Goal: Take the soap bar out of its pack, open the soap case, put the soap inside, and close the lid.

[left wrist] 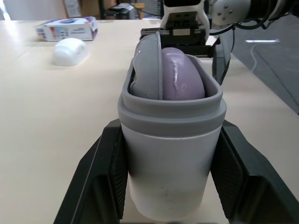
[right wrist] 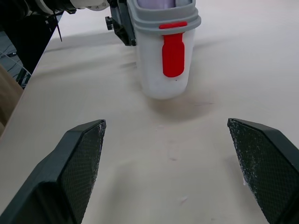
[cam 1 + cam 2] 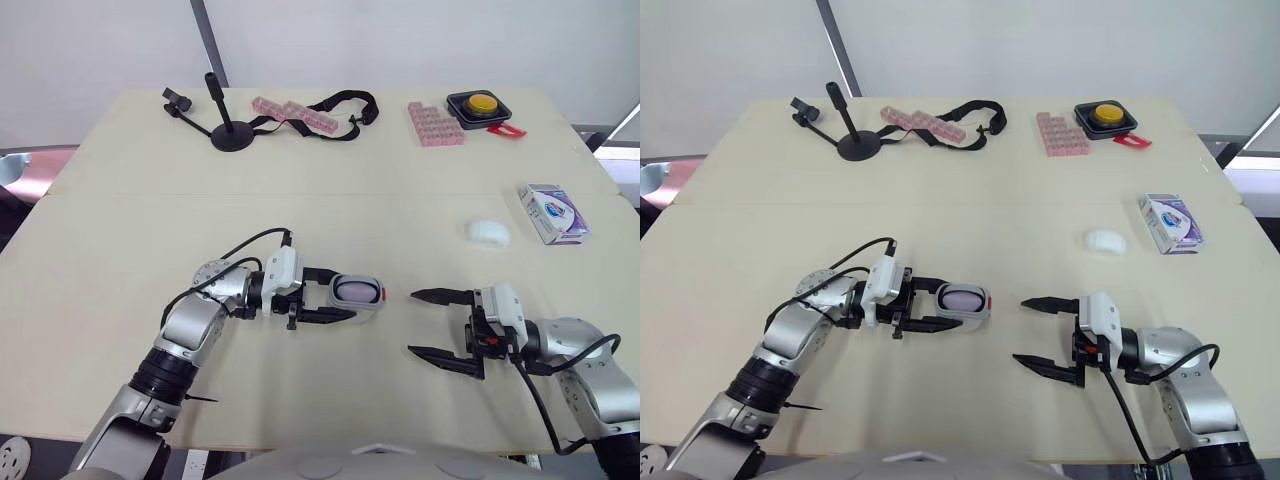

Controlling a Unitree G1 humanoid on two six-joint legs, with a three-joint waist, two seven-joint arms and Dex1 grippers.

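A pale beige tabletop (image 3: 120,230) stands before a plain white wall. The left tool (image 3: 340,295) is clamped on a soap case (image 1: 170,154), with one black finger pressed to each side of its white body. The case has a grey rim and a red latch (image 2: 173,49), which faces the right tool (image 3: 412,322). That tool hangs just right of the case, its two fingers spread wide and holding nothing. In the case's mouth sit a grey panel and a rounded lilac piece; whether these are lid or contents cannot be told. Well beyond the case, to its right, a white soap bar (image 3: 487,233) lies bare on the tabletop, just beside its pack (image 3: 552,213). The unpacking looks done, and opening the case seems to be the step in hand. Next, the right tool likely needs to reach the soap bar while the left steadies the case.
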